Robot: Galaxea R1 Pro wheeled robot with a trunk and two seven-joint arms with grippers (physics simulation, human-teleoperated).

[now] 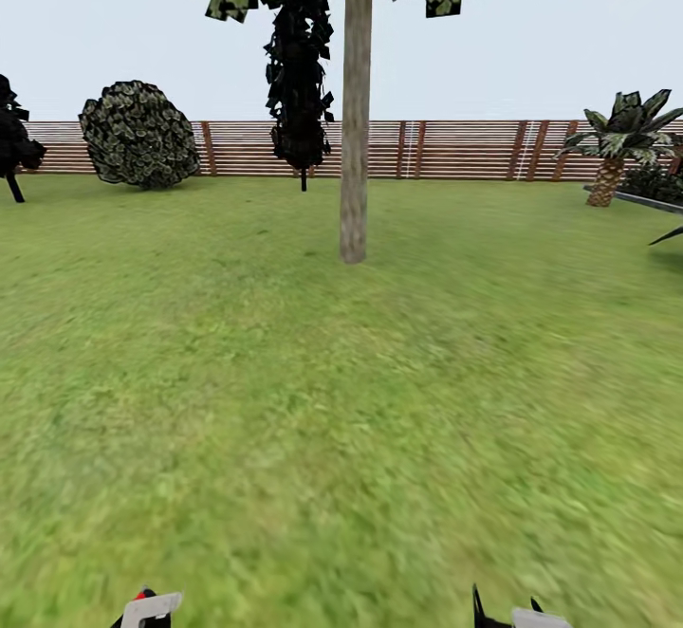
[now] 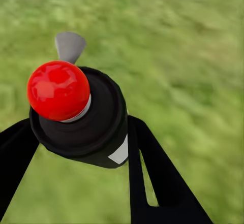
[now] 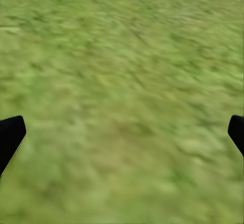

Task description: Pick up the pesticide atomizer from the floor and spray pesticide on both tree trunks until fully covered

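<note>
The pesticide atomizer (image 2: 76,112) has a dark round body, a red ball on top and a light grey nozzle. It sits between the two black fingers of my left gripper (image 2: 79,127), which is shut on it above the grass. A bit of its red top (image 1: 150,607) peeks in at the bottom edge of the head view. My right gripper (image 3: 122,137) is open over bare grass, and its tips (image 1: 517,617) show low in the head view. One tree (image 1: 354,135) with a smooth straight trunk stands ahead, several metres off, slightly right of centre.
A thin black conifer (image 1: 300,68) stands just left of and behind the tree. A round bush (image 1: 139,133) is at far left and a palm (image 1: 617,144) at far right, with a wooden fence (image 1: 455,149) across the back. Lawn lies between me and the trunk.
</note>
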